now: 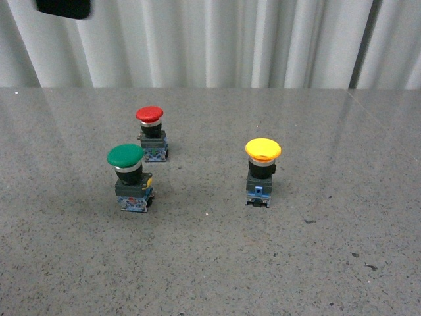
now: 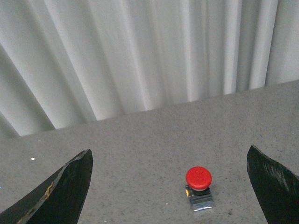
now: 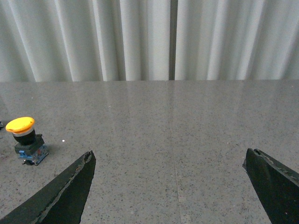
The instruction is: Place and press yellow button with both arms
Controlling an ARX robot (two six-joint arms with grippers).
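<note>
My left pincer (image 2: pixel 169 153) is spread wide and empty. The green button (image 1: pixel 125 156) and red button (image 1: pixel 149 114) sit close together. The yellow button (image 1: pixel 263 150) stands upright on the table (image 1: pixel 342 263), well apart to their right. My right pincer (image 3: pixel 169 153) is wide open too, with yellow off to one side, so I'd line the jaws up around its base and keep the cap free for pressing.

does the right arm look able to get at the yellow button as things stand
Probably yes: the right claw is open and empty, the yellow button stands upright on the table, and the green button and red button sit apart from it.
</note>
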